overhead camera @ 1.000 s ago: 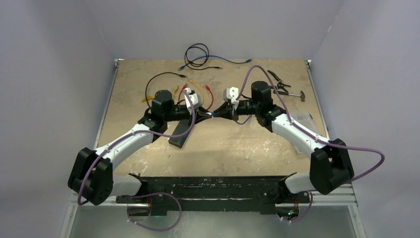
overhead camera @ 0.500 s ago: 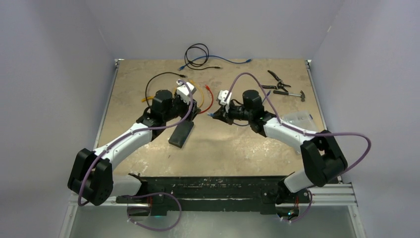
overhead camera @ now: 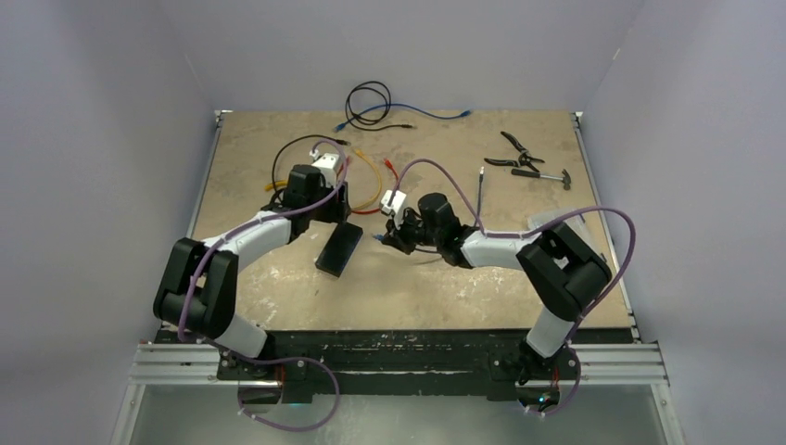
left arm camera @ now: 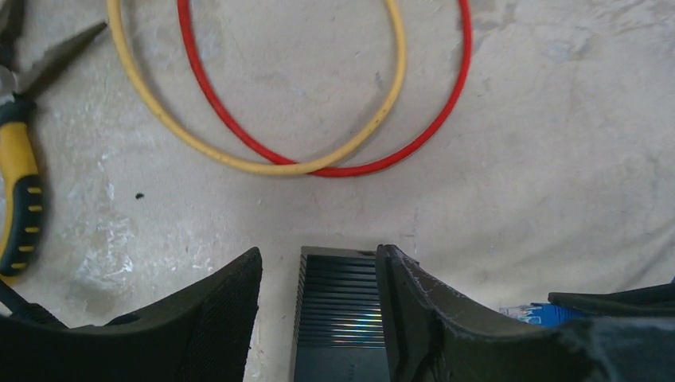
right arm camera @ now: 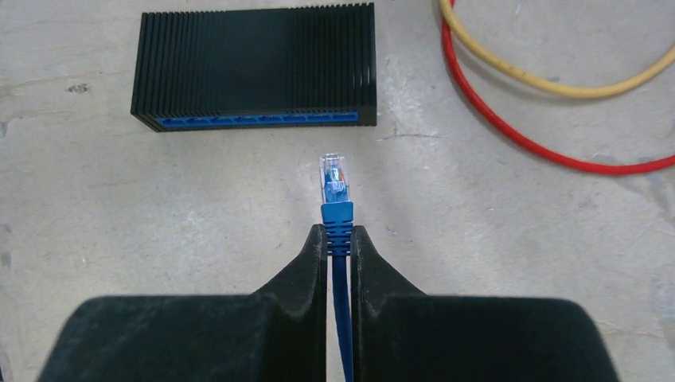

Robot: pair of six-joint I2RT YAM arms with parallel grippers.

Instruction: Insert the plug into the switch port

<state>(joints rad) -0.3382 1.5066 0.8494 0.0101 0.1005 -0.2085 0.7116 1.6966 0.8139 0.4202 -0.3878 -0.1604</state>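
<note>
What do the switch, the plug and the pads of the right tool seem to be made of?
The switch looks like matte black plastic, perhaps painted metal; its top is finely ribbed. The plug has a clear hard-plastic tip, contacts showing through, and a blue rubbery-looking boot. The right tool has pads that look like dull black rubber or foam, showing no gloss.

One switch (right arm camera: 255, 68), one red cable (right arm camera: 605, 168), one yellow cable (right arm camera: 573, 89) and two blue cables (right arm camera: 341, 318) (overhead camera: 422, 110) are visible.
</note>
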